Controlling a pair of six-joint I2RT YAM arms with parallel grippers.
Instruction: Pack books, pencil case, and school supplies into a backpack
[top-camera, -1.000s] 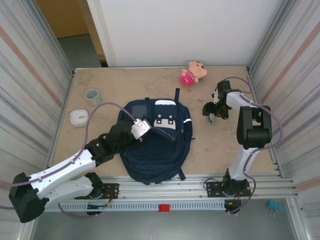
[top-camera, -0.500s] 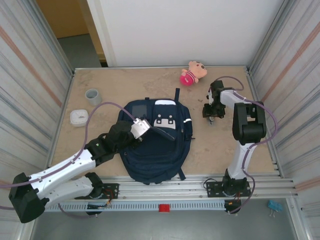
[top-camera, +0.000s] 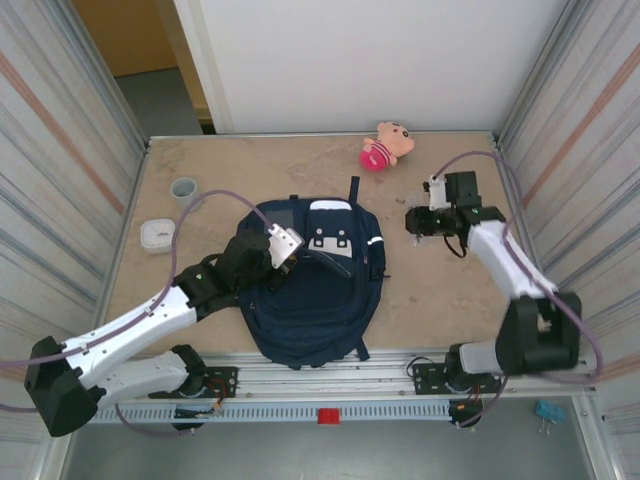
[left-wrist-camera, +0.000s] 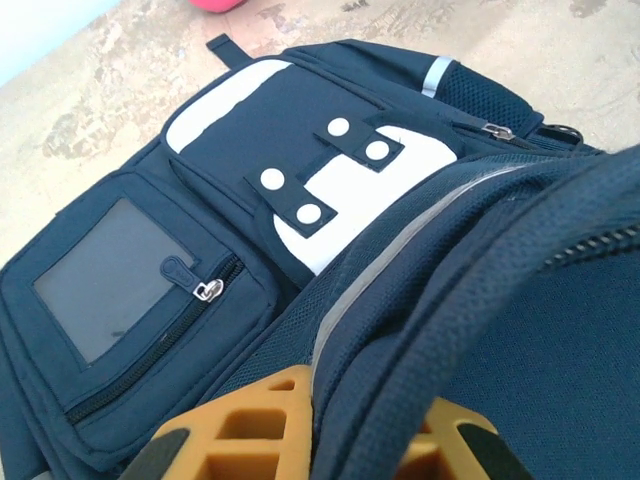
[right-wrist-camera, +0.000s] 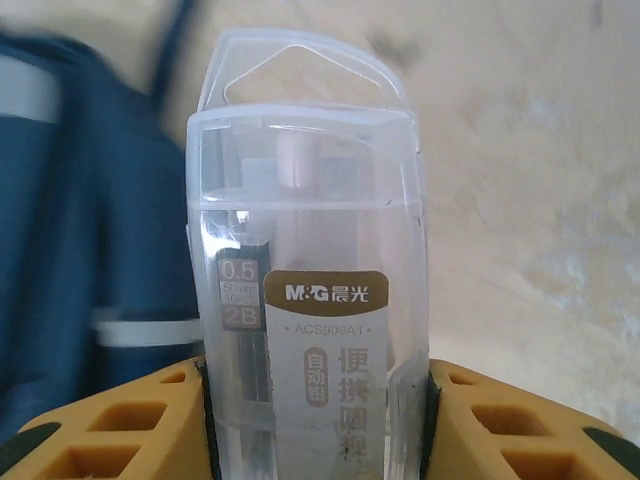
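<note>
Slim clear-grey oblong plastic case (right-wrist-camera: 305, 250): long axis along fingers, hang-tab end away from wrist; clamped by right gripper (right-wrist-camera: 315, 410), over tan table (top-camera: 440, 290) right of large dark navy fabric backpack (top-camera: 310, 300). Left gripper (left-wrist-camera: 320, 435): pinched on backpack fold.

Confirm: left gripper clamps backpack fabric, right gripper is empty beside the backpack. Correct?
No: the right gripper is not empty; the right wrist view shows it shut on a clear lead case. The left gripper does clamp the backpack fabric.
</note>
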